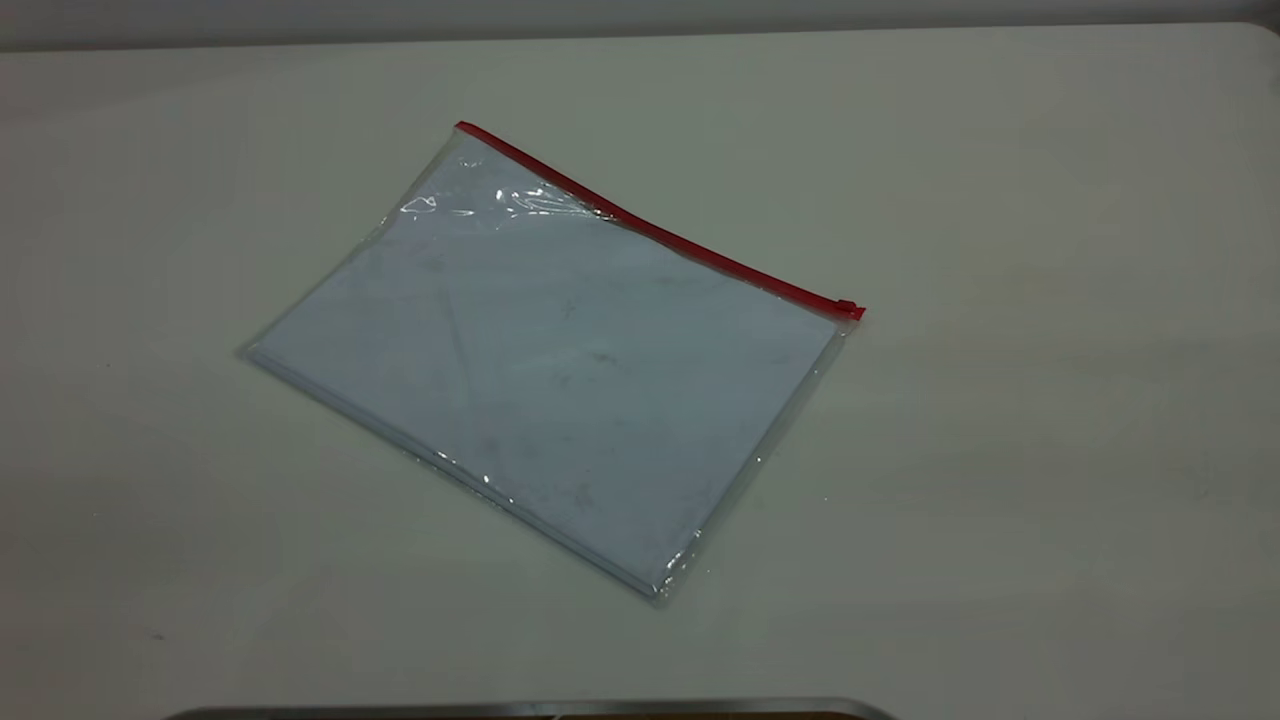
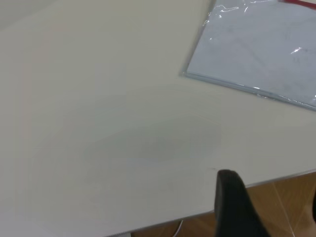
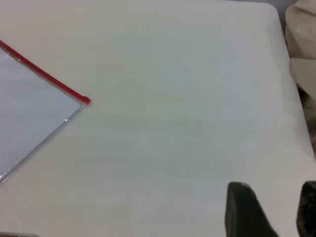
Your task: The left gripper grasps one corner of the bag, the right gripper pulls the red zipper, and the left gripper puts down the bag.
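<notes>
The bag (image 1: 560,370) lies flat on the white table, with pale blue-white sheets showing through the clear plastic. The red zipper (image 1: 650,228) runs along its far long edge, and the small red slider tab (image 1: 848,307) sits at the right end. The corners of the bag at the strip's two ends (image 1: 462,130) lie free. Neither gripper shows in the exterior view. The left gripper (image 2: 274,207) is open and empty at the table's edge, well away from the bag (image 2: 261,49). The right gripper (image 3: 279,210) is open and empty over bare table, apart from the slider tab (image 3: 86,100).
A wooden floor (image 2: 286,192) shows past the table edge in the left wrist view. A metal-edged cut-out in the table's near edge shows the floor in the exterior view. Beige cloth (image 3: 301,29) hangs beyond the table's rounded corner.
</notes>
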Available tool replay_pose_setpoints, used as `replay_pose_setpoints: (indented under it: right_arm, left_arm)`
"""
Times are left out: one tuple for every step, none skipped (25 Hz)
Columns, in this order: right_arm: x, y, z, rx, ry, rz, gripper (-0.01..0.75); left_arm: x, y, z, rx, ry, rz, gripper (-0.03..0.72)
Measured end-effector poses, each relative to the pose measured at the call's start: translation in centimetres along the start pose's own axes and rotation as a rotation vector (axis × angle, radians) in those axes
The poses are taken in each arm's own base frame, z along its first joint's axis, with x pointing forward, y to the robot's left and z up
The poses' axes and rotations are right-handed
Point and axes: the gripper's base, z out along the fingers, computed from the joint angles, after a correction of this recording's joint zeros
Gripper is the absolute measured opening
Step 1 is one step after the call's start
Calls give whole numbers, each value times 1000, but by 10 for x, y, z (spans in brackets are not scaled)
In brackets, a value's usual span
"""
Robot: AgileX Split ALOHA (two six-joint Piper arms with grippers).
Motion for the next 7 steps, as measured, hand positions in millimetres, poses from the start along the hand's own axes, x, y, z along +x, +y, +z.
replay_pose_setpoints:
  right_arm:
    - [0,0,0,0,0,0,289]
    - [0,0,0,0,0,0,285]
    - [0,0,0,0,0,0,281]
    - [0,0,0,0,0,0,277]
    - [0,0,0,0,0,0,273]
    - [0,0,0,0,0,0,269]
    - [0,0,0,0,0,0,264]
  left_arm:
    - [0,0,0,0,0,-1,443]
    - [0,0,0,0,1,-1,443]
    - [0,0,0,0,1,-1,443]
    - [0,0,0,0,1,-1,443]
    - [0,0,0,0,1,-1,443]
    - [0,0,0,0,1,-1,443]
    - [0,0,0,0,1,-1,443]
